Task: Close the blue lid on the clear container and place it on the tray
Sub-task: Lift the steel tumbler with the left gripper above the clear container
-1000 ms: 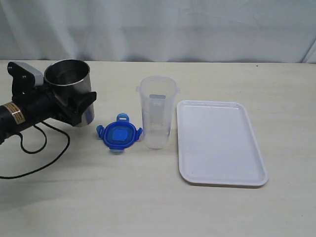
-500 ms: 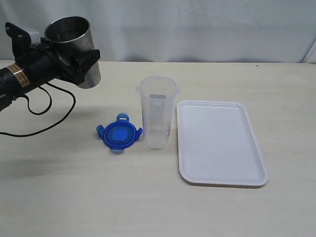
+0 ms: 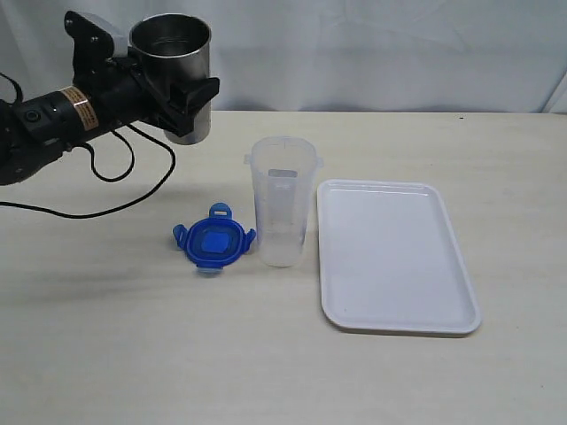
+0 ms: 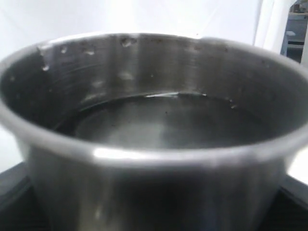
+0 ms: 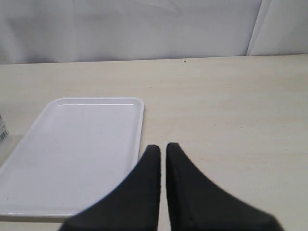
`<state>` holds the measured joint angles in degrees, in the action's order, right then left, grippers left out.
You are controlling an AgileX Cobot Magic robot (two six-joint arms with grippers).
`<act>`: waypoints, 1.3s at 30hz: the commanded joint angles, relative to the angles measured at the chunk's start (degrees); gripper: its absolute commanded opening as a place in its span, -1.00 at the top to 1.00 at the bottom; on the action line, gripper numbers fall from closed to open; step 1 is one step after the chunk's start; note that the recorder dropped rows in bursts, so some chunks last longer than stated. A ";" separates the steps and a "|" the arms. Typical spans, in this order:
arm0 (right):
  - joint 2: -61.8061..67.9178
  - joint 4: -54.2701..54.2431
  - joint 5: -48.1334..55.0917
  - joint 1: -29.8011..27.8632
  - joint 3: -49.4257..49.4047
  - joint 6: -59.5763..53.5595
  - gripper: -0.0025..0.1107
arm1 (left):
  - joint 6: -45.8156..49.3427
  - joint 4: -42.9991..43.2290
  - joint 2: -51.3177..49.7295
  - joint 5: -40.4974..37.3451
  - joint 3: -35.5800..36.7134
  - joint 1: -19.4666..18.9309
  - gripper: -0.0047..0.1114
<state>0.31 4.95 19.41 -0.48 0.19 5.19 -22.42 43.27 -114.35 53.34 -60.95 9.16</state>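
The clear container [image 3: 281,201] stands upright and uncovered at the table's middle. The blue lid [image 3: 213,241] lies flat on the table just left of it, apart from it. The white tray [image 3: 392,254] lies right of the container and shows in the right wrist view [image 5: 72,154] too. My left gripper [image 3: 182,96] is shut on a shiny steel cup [image 3: 174,75], held upright in the air up and left of the container. That cup [image 4: 154,134] fills the left wrist view and holds liquid. My right gripper [image 5: 162,148] is shut on nothing, beside the tray's edge.
A black cable [image 3: 115,190] from the left arm loops over the table at the left. A white curtain [image 3: 354,53] hangs behind the table's far edge. The right arm is out of the exterior view.
My left gripper has carried the steel cup up and to the right, toward the container. The lid, container and tray have not moved.
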 commanded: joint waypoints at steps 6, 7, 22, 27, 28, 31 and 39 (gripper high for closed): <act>-0.31 0.17 0.16 0.20 -0.19 0.00 0.88 | 0.08 -1.88 1.21 0.99 -2.82 4.63 0.92; -0.31 0.17 0.16 0.20 -0.19 0.00 0.88 | 0.08 -1.88 1.21 0.99 -2.82 4.93 0.92; -0.31 0.17 0.16 0.20 -0.19 0.00 0.88 | 0.20 1.56 1.21 -1.18 -2.82 7.28 0.92; -0.31 0.17 0.16 0.20 -0.19 0.00 0.88 | 0.20 4.86 1.21 -1.18 -2.82 7.43 0.92; -0.31 0.17 0.16 0.20 -0.19 0.00 0.88 | 0.32 5.11 1.21 -1.18 -2.82 7.43 0.92; -0.31 0.17 0.16 0.20 -0.19 0.00 0.88 | 0.57 5.24 1.21 -1.18 -2.82 7.43 0.92; -0.31 0.17 0.16 0.20 -0.19 0.00 0.88 | 5.71 5.82 1.21 -1.18 -2.82 7.55 0.92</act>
<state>0.31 4.95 19.41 -0.48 0.19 5.19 -18.66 50.79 -114.35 47.92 -62.78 16.20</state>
